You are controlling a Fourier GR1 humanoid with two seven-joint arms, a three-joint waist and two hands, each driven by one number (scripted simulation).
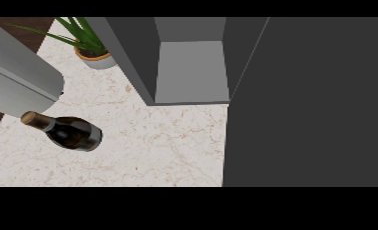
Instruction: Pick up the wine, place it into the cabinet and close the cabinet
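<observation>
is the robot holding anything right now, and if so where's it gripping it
Nothing is seen to be held. No hand shows in the head view, and the wine bottle sits on the counter with nothing round it.

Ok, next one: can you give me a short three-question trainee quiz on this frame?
1. True or false: the dark glass wine bottle with the cork-coloured top is already inside the dark grey cabinet.
2. What stands on the pale marbled counter at the view's top left? A) a green potted plant B) a red kettle C) a white plate
3. Fill in: the cabinet's door is ____.
Key: 1 false; 2 A; 3 open.
</observation>
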